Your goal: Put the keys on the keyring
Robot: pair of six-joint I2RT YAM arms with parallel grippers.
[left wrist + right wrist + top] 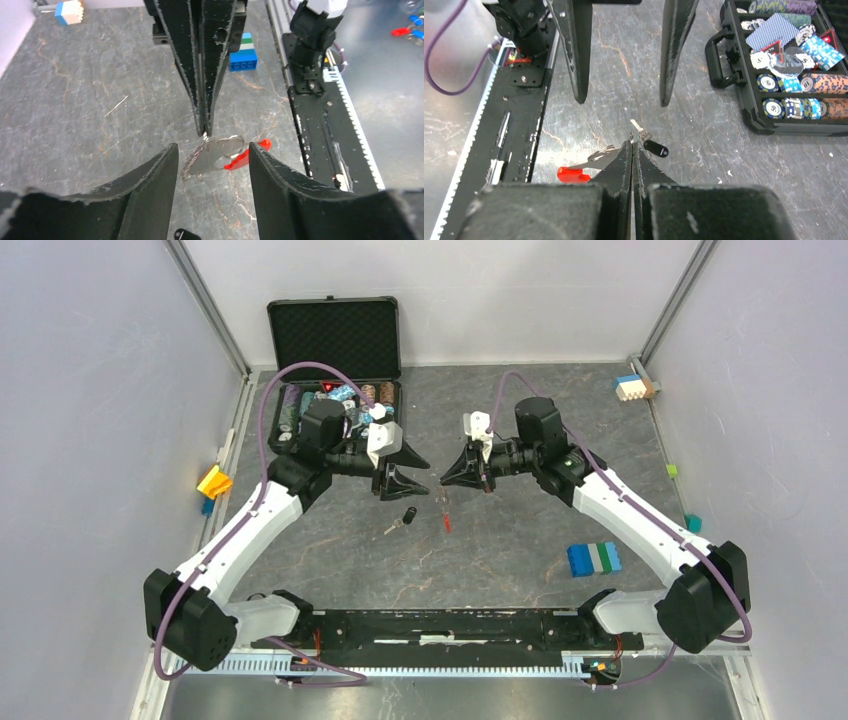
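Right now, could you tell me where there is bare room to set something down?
Free: the table between the keyring and the blue brick, and the far strip right of the case. Crowded: the middle, around key and keyring, and inside the case.

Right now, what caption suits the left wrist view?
Open left claw frames the keyring, red tag alongside, pinched in the tips of the shut right claw.
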